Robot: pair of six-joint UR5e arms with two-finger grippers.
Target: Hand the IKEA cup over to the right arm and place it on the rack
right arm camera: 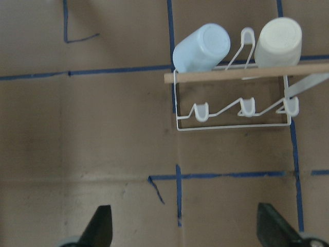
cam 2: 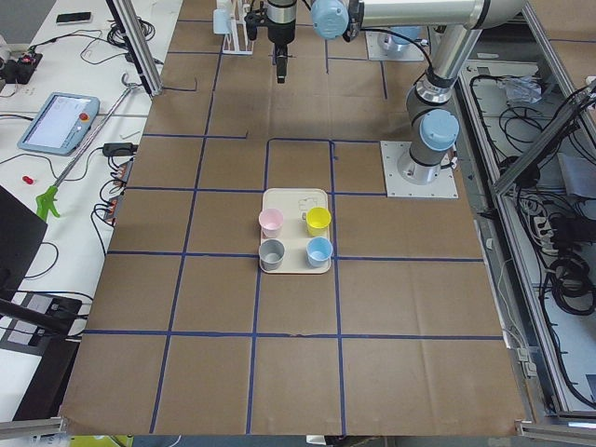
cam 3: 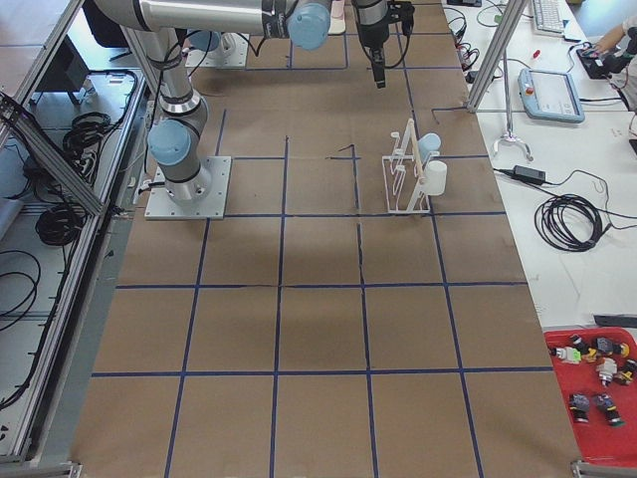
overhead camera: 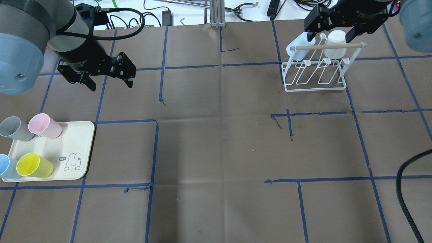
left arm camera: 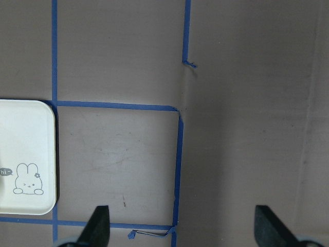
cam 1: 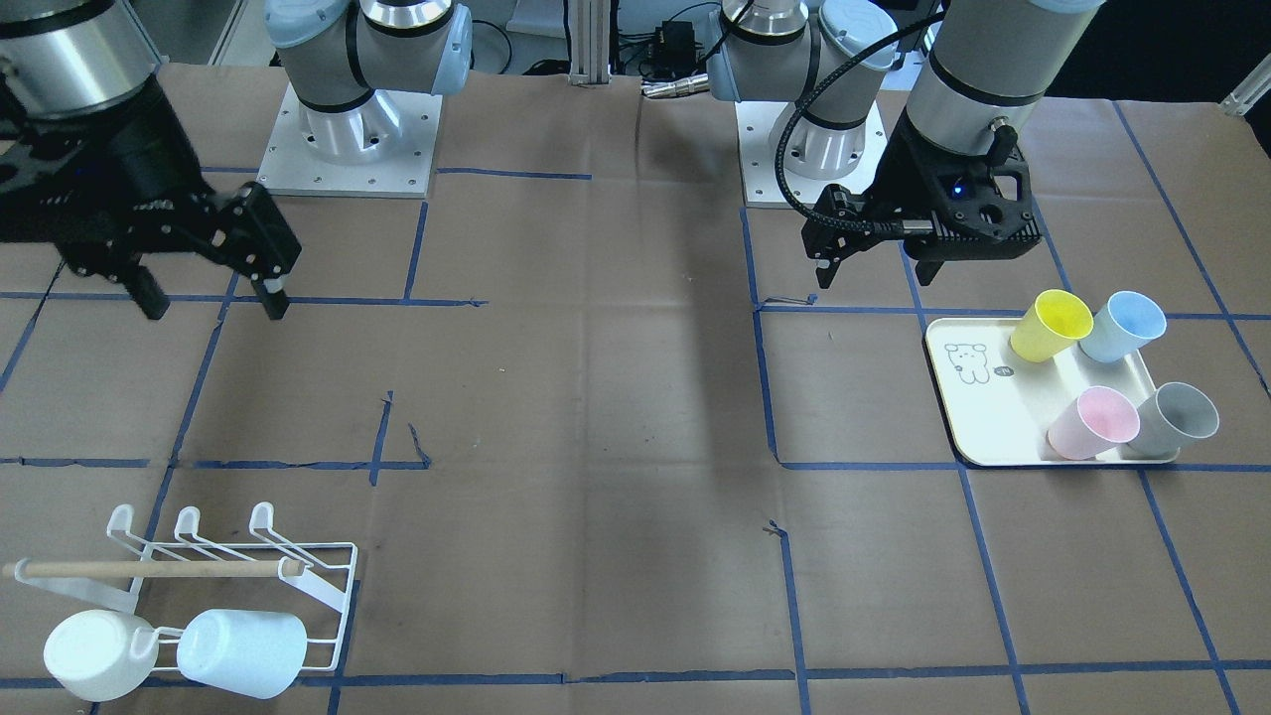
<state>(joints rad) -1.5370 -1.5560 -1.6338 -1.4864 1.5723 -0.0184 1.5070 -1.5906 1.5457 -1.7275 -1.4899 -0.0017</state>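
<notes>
Four cups lie on a cream tray (overhead camera: 77, 135): yellow (overhead camera: 33, 165), blue (overhead camera: 5, 167), pink (overhead camera: 44, 125) and grey (overhead camera: 13, 128). My left gripper (overhead camera: 110, 86) hovers open and empty beyond the tray; the tray's corner shows in its wrist view (left arm camera: 25, 154). The white wire rack (overhead camera: 315, 86) with a wooden dowel (overhead camera: 327, 46) stands at the far right and holds a pale blue cup (right arm camera: 201, 47) and a white cup (right arm camera: 278, 42). My right gripper (overhead camera: 330, 32) hangs open and empty short of the rack.
Brown paper with blue tape lines covers the table. Both arm bases (cam 1: 348, 139) (cam 1: 809, 149) are bolted at the robot's edge. In the front-facing view the tray (cam 1: 978, 417) is at the right and the rack (cam 1: 333, 596) at the bottom left.
</notes>
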